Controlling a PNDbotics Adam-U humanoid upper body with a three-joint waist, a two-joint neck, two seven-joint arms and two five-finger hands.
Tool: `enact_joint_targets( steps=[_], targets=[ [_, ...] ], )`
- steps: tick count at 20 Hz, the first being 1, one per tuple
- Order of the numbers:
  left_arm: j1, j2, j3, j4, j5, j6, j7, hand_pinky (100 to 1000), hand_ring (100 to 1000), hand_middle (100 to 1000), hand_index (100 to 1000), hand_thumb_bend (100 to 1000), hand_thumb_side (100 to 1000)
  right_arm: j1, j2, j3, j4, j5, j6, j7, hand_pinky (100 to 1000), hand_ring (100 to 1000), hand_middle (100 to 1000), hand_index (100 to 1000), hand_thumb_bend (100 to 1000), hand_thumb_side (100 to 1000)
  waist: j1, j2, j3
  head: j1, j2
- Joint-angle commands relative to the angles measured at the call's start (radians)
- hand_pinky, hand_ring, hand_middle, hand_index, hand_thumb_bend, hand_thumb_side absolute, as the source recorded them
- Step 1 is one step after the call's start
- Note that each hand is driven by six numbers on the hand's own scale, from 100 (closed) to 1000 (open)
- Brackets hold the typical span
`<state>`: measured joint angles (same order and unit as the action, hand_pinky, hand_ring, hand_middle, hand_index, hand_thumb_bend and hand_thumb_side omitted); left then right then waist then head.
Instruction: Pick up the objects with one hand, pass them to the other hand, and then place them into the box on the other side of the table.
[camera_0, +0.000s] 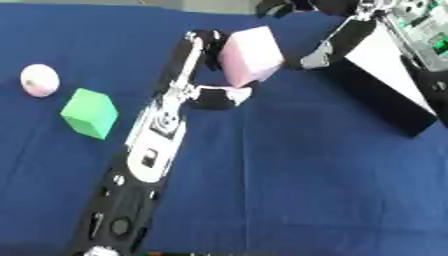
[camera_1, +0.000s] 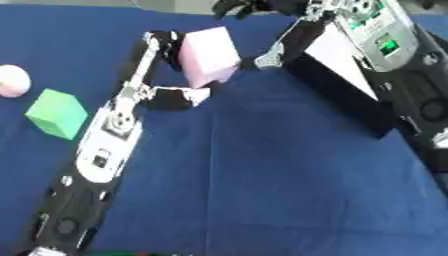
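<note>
We see even, fairly bright light across the blue counter (camera_0: 306, 190), no hard shadows. Both views are soft overall, with blocky smearing. The pink cube (camera_0: 251, 56) near upper centre has fuzzy edges and a darker lower face. The white ball (camera_0: 39, 80) at the left edge is washed out. Silver arm plates (camera_0: 156, 150) glare. The upper right of the frame is blurred.

The table (camera_0: 289, 165) is covered in plain deep blue cloth. The cube (camera_0: 251, 55) is pale pink, the second cube (camera_0: 89, 113) bright green, the ball (camera_0: 39, 80) pinkish white. The box (camera_0: 389, 80) is black outside and white inside. The left hand (camera_0: 210, 75) is black with silver parts, and the right hand (camera_1: 280, 47) likewise.
</note>
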<state>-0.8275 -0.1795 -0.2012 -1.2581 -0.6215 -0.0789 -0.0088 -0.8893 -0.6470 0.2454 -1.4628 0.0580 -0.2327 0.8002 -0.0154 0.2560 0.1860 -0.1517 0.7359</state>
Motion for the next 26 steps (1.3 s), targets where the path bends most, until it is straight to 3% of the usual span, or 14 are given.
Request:
enact_joint_targets(
  steps=[1, 6, 16, 26],
  targets=[
    [-0.022, -0.011, 0.0, -0.015, 0.003, 0.001, 0.001, 488, 432, 391, 459, 100, 100, -0.022, -0.028, -0.002, -0.025, -0.008, -0.007, 0.019, 934, 1000, 870, 934, 404, 184, -0.009, -0.011, -0.001, 0.007, -0.02],
    [-0.028, -0.009, -0.003, -0.022, -0.002, -0.003, 0.001, 488, 432, 391, 459, 100, 100, -0.023, -0.028, -0.002, -0.034, -0.014, -0.01, 0.039, 934, 1000, 870, 934, 398, 191, -0.01, -0.007, -0.003, 0.014, -0.046],
    [-0.03, -0.02, -0.01, -0.031, 0.034, -0.02, -0.014, 488, 430, 392, 461, 100, 100, -0.018, -0.035, -0.003, -0.051, -0.03, -0.003, 0.039, 936, 1000, 871, 933, 394, 197, -0.014, -0.003, -0.005, 0.016, -0.058],
    [-0.029, -0.031, -0.011, -0.027, 0.056, -0.031, -0.006, 489, 432, 396, 468, 100, 100, -0.021, -0.032, -0.001, -0.045, -0.029, 0.005, 0.038, 933, 1000, 857, 912, 375, 223, -0.015, 0.0, -0.006, 0.01, -0.041]
  ],
)
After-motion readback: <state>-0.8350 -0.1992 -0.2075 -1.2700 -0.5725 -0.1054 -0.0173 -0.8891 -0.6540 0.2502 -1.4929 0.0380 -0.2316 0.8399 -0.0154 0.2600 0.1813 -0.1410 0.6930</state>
